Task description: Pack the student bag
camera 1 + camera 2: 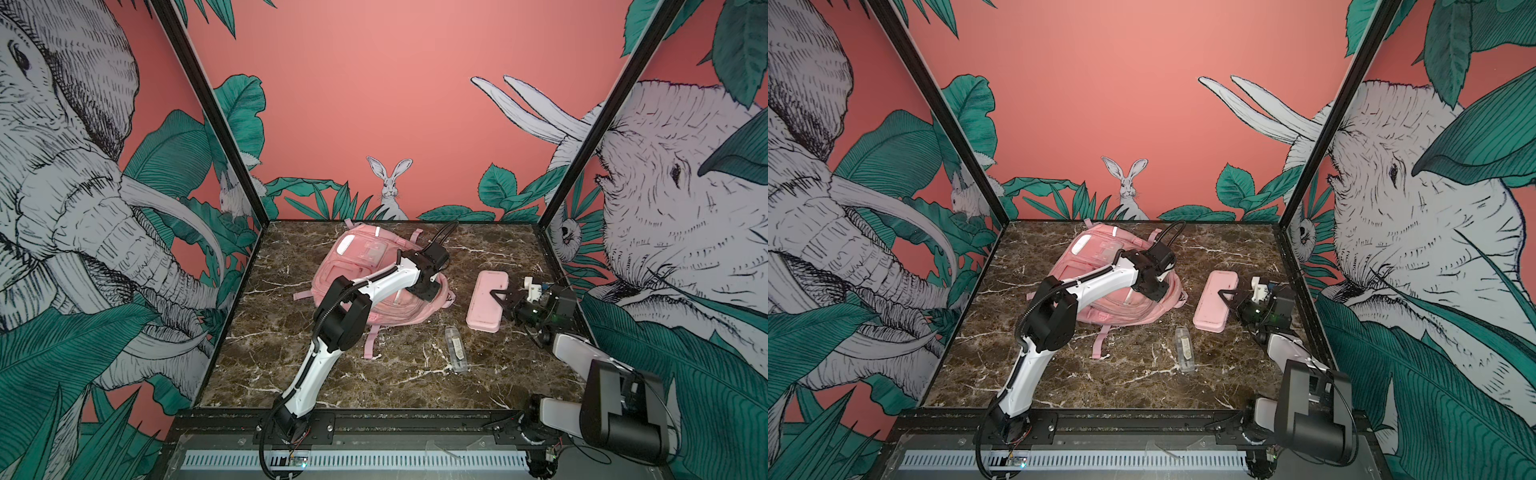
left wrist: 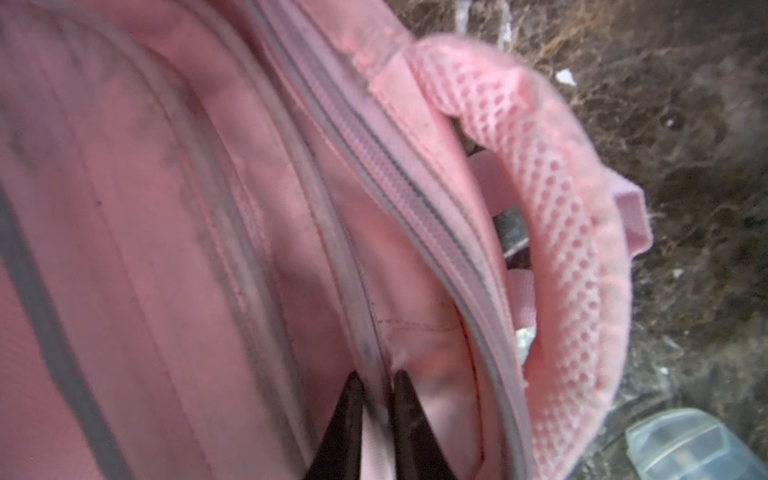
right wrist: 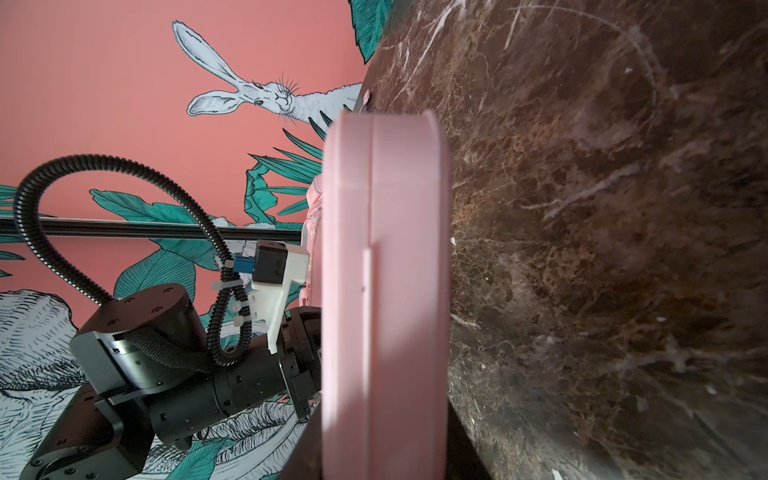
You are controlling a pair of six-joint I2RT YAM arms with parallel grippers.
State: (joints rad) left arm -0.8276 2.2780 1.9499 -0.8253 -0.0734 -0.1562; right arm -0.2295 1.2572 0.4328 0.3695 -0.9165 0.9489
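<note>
The student bag (image 1: 353,266) lies front-up in the rear middle of the marble table (image 1: 374,386), its far end close to the back edge and one strap trailing toward the front. The left gripper (image 2: 377,399) is pressed together on a grey-piped seam of the bag, beside a zip (the fingertips pinch the ridge between them). A pink pencil case (image 1: 486,301) is held up off the table to the bag's right, apart from it. The right gripper (image 1: 500,298) reaches over the case's right edge, near the table's right border; its jaws clamp the case. A clear tube (image 1: 456,349) lies in front of the case. The table's front strip and left side are bare
</note>
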